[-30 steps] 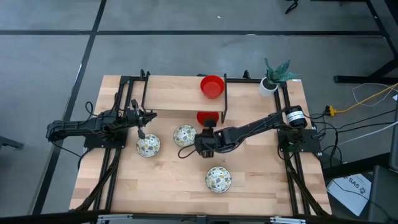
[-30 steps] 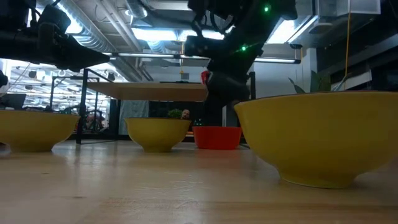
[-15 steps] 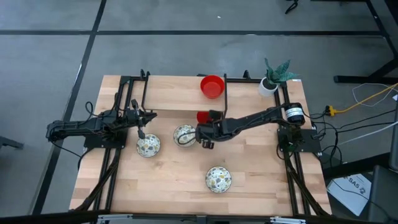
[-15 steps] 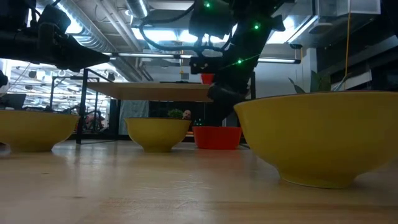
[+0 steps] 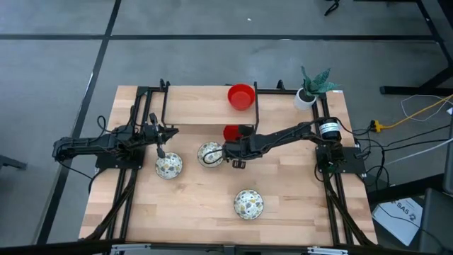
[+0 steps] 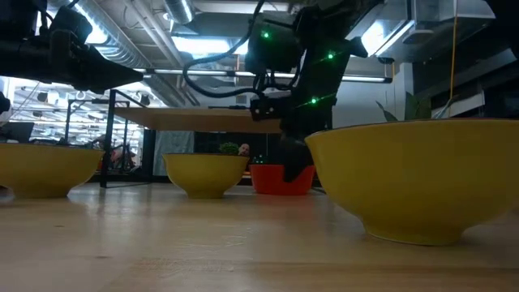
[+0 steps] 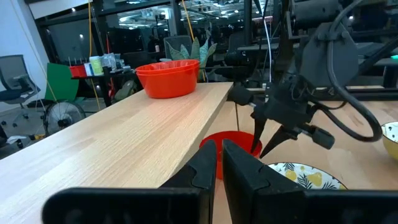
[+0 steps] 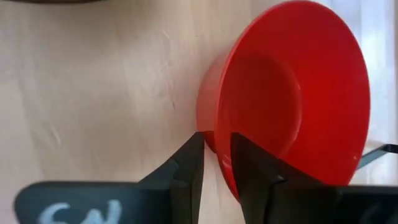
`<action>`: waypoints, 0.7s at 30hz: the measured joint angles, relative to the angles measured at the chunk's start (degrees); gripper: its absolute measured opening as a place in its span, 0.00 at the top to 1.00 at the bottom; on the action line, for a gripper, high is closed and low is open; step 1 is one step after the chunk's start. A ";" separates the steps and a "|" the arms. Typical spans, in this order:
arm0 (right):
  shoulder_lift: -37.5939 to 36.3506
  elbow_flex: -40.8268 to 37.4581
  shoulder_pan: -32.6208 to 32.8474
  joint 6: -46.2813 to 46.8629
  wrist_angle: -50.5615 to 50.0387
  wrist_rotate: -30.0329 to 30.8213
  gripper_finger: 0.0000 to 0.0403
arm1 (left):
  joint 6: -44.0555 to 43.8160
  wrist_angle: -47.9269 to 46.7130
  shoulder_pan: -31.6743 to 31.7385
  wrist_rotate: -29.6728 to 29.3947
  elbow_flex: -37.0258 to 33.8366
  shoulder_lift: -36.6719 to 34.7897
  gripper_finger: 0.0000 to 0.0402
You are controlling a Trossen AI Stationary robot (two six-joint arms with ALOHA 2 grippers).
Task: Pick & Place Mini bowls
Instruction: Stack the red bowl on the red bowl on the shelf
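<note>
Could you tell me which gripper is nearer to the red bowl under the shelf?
Right. The right gripper straddles the red bowl's rim; the left gripper hovers well away.

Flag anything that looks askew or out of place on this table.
Nothing looks askew: the red bowl at the right gripper sits upright, jaws straddling its rim, beside the shelf. The speckled bowls sit upright.

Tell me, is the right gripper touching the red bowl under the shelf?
Touching. In the right wrist view, the right gripper has its fingers on either side of the red bowl rim, not yet pinching it.
</note>
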 joint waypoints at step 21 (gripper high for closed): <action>-0.04 0.41 0.76 1.24 -0.15 -6.82 0.98 | 0.00 0.00 0.00 0.02 0.02 0.00 0.95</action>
